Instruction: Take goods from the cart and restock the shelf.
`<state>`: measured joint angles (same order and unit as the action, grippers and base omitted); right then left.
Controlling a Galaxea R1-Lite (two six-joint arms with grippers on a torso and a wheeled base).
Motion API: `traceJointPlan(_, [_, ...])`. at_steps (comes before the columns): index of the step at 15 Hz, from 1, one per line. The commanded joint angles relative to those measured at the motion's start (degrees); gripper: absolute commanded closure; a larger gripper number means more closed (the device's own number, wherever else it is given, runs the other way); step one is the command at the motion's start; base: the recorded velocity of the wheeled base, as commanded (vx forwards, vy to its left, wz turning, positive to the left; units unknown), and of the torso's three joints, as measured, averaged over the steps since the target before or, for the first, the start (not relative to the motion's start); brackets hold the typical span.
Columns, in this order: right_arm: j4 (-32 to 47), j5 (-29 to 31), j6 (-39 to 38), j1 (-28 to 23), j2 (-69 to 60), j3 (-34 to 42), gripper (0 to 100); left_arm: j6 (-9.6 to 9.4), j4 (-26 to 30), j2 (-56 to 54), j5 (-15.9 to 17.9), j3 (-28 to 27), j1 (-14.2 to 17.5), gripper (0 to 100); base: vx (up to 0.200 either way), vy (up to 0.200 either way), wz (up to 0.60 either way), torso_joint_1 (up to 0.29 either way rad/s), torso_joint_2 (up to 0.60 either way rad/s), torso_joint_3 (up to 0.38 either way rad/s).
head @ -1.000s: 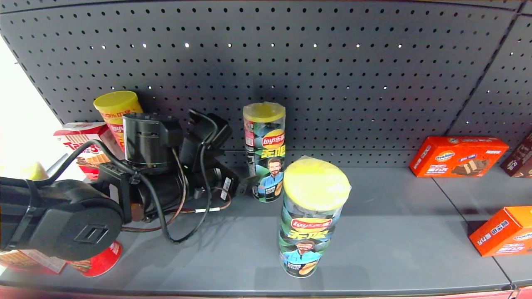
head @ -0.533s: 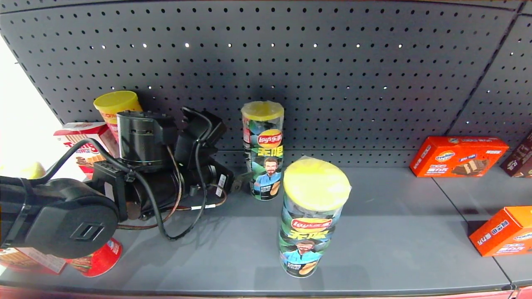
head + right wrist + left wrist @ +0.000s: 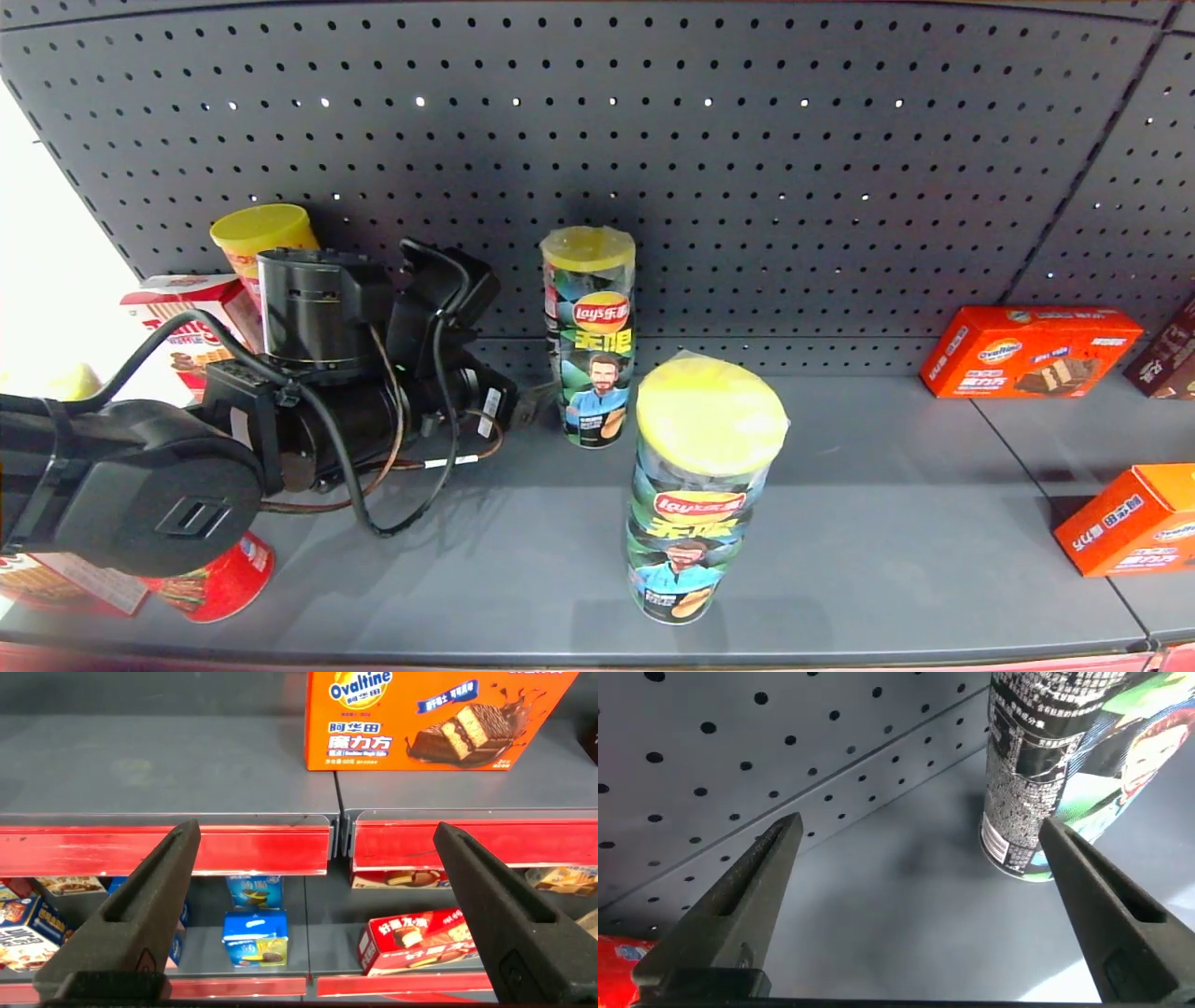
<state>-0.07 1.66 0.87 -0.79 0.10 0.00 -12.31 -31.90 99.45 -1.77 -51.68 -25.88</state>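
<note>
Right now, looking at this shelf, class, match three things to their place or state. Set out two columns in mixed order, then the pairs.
1 left gripper
2 red can
3 rear orange wafer box

A far right, by the pegboard
B front left, partly hidden by the left arm
C jaws open, beside the rear chip can

Pairs: 1-C, 2-B, 3-A

The left arm [image 3: 140, 485] lies stretched forward and toward the middle, with its wrist [image 3: 322, 322] nearly level. The left gripper [image 3: 917, 826] has both fingers spread wide apart. The right gripper [image 3: 316, 829] is spread wide as well.
</note>
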Motion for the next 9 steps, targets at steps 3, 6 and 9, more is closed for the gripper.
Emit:
traceJointPlan(3, [0.0, 0.0, 0.0, 0.0, 0.1, 0.0, 0, -0.61, -0.4, -1.6, -1.7, 2.3, 0.1, 0, 0.000, 0.000, 0.00, 0.000, 0.00, 0.000])
traceJointPlan(6, [0.0, 0.0, 0.0, 0.0, 0.1, 0.0, 0, -0.70, -0.4, -1.0, -3.9, 1.4, 0.4, 0, 0.000, 0.000, 0.00, 0.000, 0.00, 0.000])
traceJointPlan(9, [-0.1, 0.0, 0.0, 0.0, 0.1, 0.0, 0, -0.78, -0.4, 2.5, -5.4, -1.0, 0.3, 0, 0.000, 0.000, 0.00, 0.000, 0.00, 0.000])
